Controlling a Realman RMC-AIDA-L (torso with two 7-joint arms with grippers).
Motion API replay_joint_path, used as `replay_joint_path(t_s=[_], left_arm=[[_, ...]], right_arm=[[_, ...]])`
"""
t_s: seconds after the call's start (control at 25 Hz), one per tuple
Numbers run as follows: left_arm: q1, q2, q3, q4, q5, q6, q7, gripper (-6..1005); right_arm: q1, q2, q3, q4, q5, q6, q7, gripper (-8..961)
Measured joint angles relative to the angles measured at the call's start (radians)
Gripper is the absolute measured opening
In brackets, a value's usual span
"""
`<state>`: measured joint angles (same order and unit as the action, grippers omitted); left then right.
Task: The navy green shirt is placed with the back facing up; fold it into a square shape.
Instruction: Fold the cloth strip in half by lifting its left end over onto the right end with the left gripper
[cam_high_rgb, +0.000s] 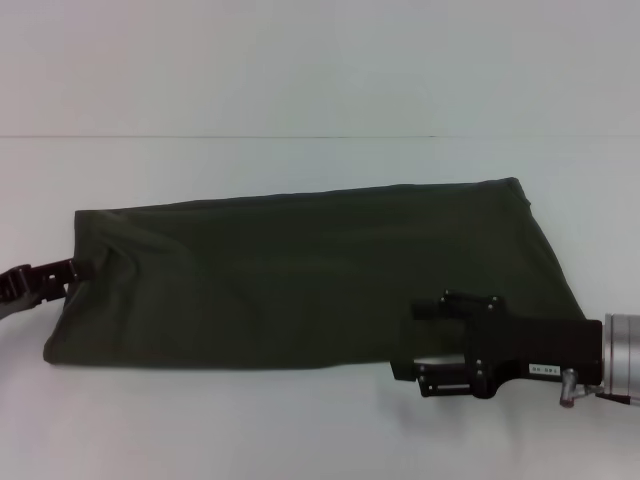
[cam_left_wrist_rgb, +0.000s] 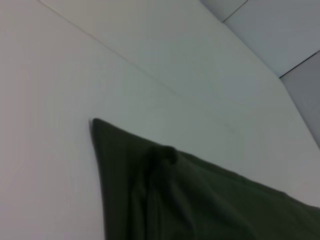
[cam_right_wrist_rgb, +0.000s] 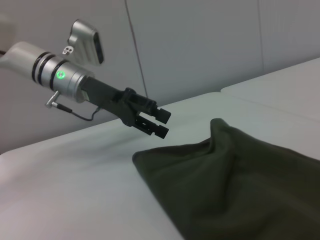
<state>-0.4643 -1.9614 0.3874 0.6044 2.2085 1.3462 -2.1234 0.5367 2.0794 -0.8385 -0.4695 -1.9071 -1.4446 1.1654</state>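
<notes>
Folded shirt on the counter between two end effectors.

From the left: the left end effector (cam_high_rgb: 70, 272) sits at the shirt's left edge, just off the cloth in the right wrist view (cam_right_wrist_rgb: 162, 124), its fingers slightly apart and holding nothing. The dark green shirt (cam_high_rgb: 300, 275) lies flat on the white counter (cam_high_rgb: 320, 90) as a long band, its left corner puckered into a small peak (cam_right_wrist_rgb: 220, 131). The right end effector (cam_high_rgb: 408, 340) reaches in level from the right, overlapping the shirt's near right edge; its fingers are wide apart.
</notes>
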Motion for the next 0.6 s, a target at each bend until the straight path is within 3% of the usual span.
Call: replay_joint_path(t_s=[0.6], left_arm=[[0.012, -0.003, 0.012, 0.042, 0.07, 0.019, -0.022, 742]], right_arm=[[-0.008, 0.003, -0.022, 0.002, 0.0, 0.01, -0.001, 915]])
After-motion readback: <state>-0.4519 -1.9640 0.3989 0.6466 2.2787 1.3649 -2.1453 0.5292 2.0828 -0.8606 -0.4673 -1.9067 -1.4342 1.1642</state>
